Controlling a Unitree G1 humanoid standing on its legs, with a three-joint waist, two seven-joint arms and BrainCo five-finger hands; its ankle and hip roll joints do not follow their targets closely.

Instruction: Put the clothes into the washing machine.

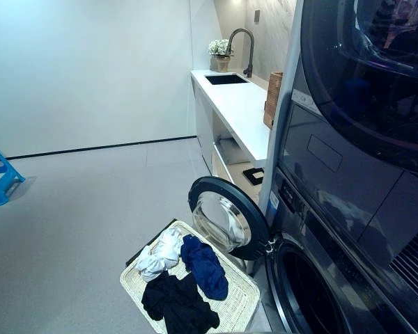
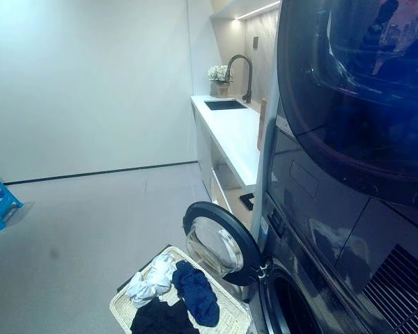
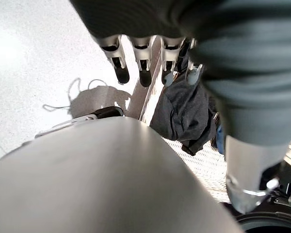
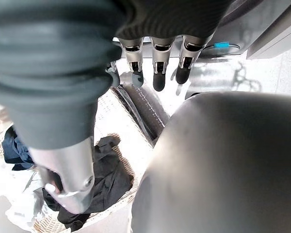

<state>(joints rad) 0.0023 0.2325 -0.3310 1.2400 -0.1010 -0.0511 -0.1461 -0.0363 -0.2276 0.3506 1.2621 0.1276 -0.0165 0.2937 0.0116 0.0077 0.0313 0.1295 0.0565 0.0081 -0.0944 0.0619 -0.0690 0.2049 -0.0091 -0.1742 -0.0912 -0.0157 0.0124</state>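
Basket (image 1: 245, 300): wicker, on dark stand by washer; holds black (image 1: 177, 305), navy (image 1: 205, 267), white (image 1: 159, 253) clothes.
Washer door (image 1: 226, 219): open.
Left hand (image 3: 150, 53): fingers straight, apart, empty.
Right hand (image 4: 155, 53): same.
Progress: nothing loaded; all three left.

Head pair looking down at basket (image 1: 188, 292) and washer door (image 1: 226, 219) — wrist views close above, sharing that basket.
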